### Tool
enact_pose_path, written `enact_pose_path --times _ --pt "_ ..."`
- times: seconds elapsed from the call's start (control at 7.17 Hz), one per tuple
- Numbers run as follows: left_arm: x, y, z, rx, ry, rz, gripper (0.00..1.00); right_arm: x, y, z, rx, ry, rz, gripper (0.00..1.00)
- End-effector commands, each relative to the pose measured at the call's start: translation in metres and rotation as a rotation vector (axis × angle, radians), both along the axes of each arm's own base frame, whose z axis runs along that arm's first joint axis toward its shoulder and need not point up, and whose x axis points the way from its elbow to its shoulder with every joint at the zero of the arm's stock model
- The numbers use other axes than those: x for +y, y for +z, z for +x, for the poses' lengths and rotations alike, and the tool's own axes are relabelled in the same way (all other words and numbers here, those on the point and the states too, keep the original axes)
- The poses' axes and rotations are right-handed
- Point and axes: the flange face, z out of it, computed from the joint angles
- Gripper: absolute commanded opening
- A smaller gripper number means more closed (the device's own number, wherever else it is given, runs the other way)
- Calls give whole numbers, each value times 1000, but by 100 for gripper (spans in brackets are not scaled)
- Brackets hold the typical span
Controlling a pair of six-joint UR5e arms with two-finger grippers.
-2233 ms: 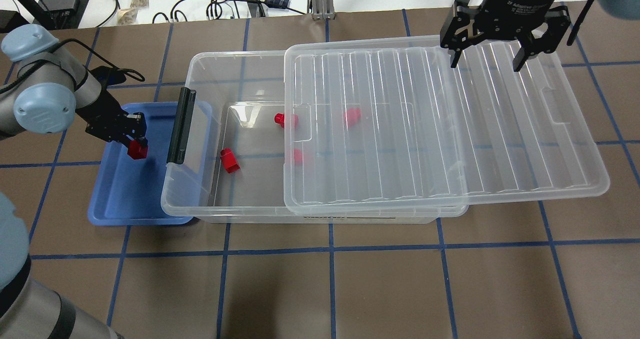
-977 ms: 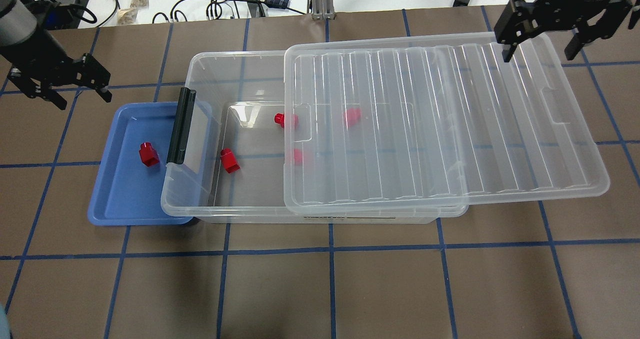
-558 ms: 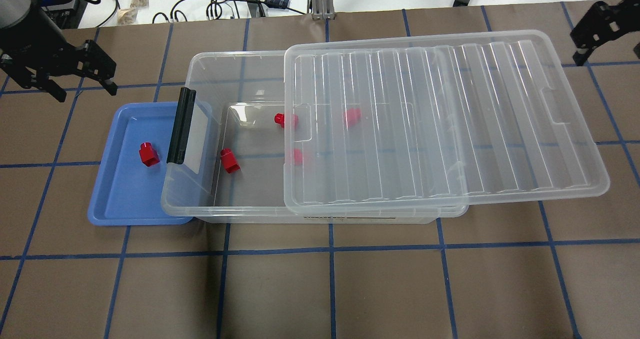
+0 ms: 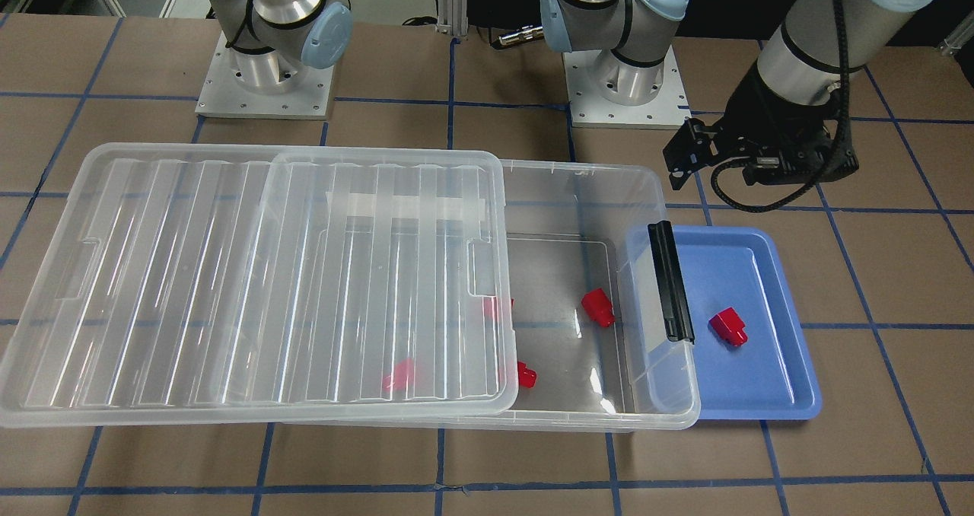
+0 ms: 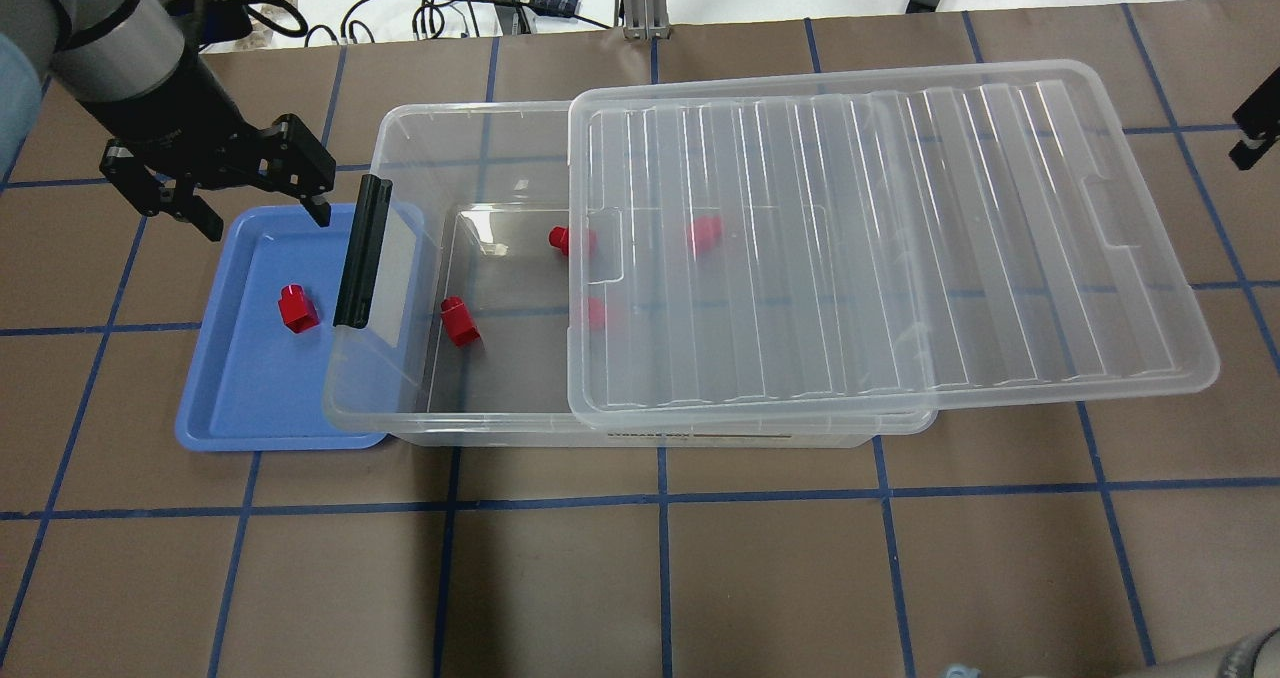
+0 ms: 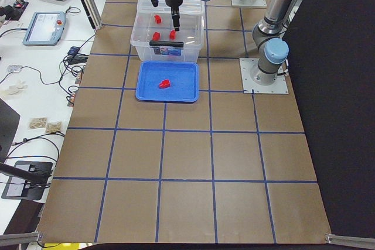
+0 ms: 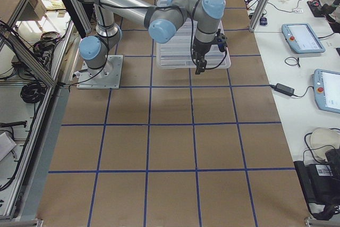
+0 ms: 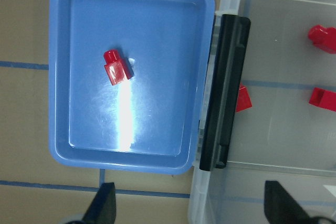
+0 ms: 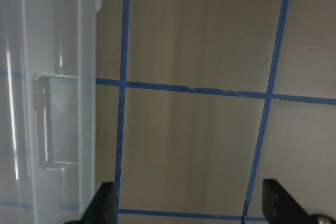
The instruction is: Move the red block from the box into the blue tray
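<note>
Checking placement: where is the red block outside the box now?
Overhead view, left side: the red block lies loose in the blue tray, beside the black latch bar of the box, clear of the open left gripper.

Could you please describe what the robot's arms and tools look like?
The left arm and right arm are silver tubes with pale-blue joint caps. The left tool and right tool are black and two-fingered. A black cable loops beside the left tool.

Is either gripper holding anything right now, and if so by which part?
Nothing is held. The left gripper is open and empty above the blue tray, where the red block lies free; the right gripper is open over the table.
</note>
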Motion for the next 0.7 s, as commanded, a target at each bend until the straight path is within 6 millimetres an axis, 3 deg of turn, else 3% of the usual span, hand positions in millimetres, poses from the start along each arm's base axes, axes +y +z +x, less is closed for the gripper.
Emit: enact_pose_path --times 0.0,0.14,0.56 --pt "14 -8 -22 -7 12 12 100 -2 -57 -9 2 -2 -5 100" --pt "14 -10 -24 -7 10 15 100 1 -67 -7 11 -4 -19 100" --pt "13 -10 -25 -7 7 13 100 1 -70 2 -5 -17 -19 100"
